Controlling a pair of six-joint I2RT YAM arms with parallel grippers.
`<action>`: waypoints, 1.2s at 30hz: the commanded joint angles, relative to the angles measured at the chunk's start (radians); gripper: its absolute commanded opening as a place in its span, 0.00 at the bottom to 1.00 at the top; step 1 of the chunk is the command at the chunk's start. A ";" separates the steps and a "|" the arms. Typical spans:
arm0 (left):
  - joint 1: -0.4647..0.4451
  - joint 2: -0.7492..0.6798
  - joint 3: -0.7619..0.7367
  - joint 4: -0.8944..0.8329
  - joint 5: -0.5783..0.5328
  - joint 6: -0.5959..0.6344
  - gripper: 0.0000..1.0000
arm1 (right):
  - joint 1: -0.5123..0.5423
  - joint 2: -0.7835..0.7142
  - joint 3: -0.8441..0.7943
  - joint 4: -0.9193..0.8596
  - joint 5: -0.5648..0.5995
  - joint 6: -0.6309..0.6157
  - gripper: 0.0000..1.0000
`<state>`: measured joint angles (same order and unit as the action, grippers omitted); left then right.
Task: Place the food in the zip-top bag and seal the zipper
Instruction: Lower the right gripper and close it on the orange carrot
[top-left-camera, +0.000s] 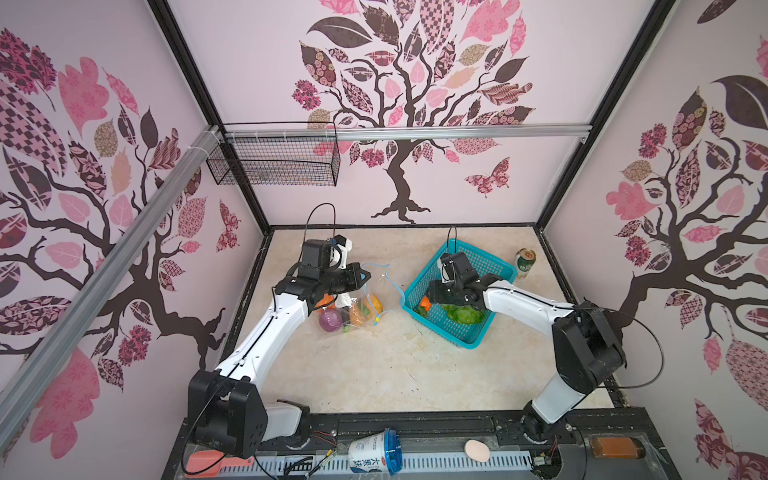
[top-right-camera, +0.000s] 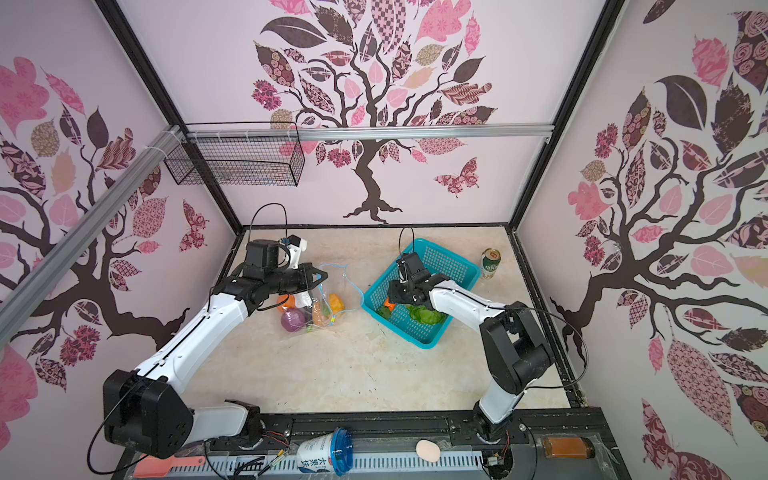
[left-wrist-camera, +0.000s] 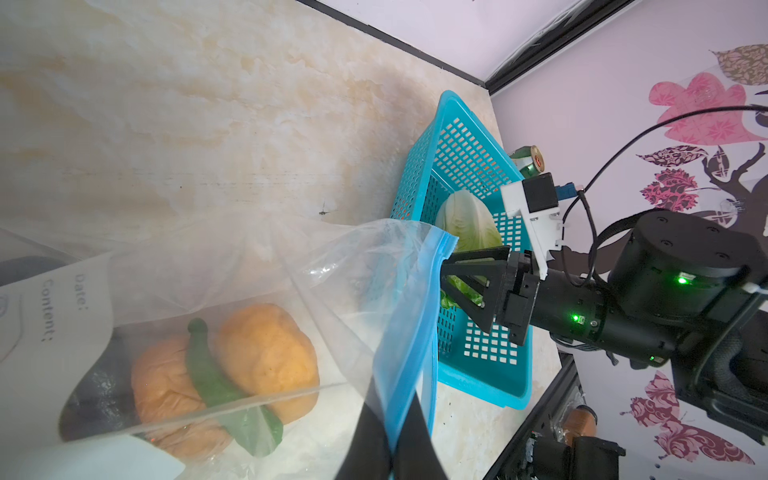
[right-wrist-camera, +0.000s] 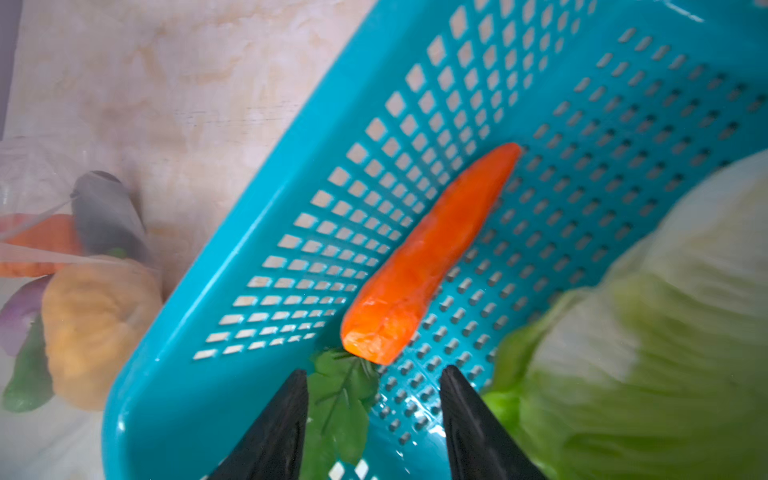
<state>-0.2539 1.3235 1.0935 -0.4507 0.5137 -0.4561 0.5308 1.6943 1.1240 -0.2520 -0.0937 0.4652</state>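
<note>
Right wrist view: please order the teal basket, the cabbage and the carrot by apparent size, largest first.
1. teal basket
2. cabbage: cut off by the frame edge and close to the camera, so its true rank is unsure
3. carrot

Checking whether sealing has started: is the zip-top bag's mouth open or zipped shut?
Open. The left gripper pinches one lip of the blue zipper, and both top views show it looping wide.
</note>
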 joint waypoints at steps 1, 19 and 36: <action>0.004 -0.027 -0.017 0.004 -0.016 0.022 0.00 | -0.002 0.062 0.026 0.007 -0.028 0.034 0.54; 0.004 -0.036 -0.015 0.004 -0.012 0.020 0.00 | -0.002 0.247 0.102 0.015 0.093 0.058 0.69; 0.004 -0.042 -0.015 0.004 -0.012 0.022 0.00 | -0.025 0.234 0.033 0.040 0.100 0.088 0.34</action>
<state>-0.2539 1.3052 1.0935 -0.4522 0.5003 -0.4465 0.5148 1.9209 1.1824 -0.2058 0.0082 0.5591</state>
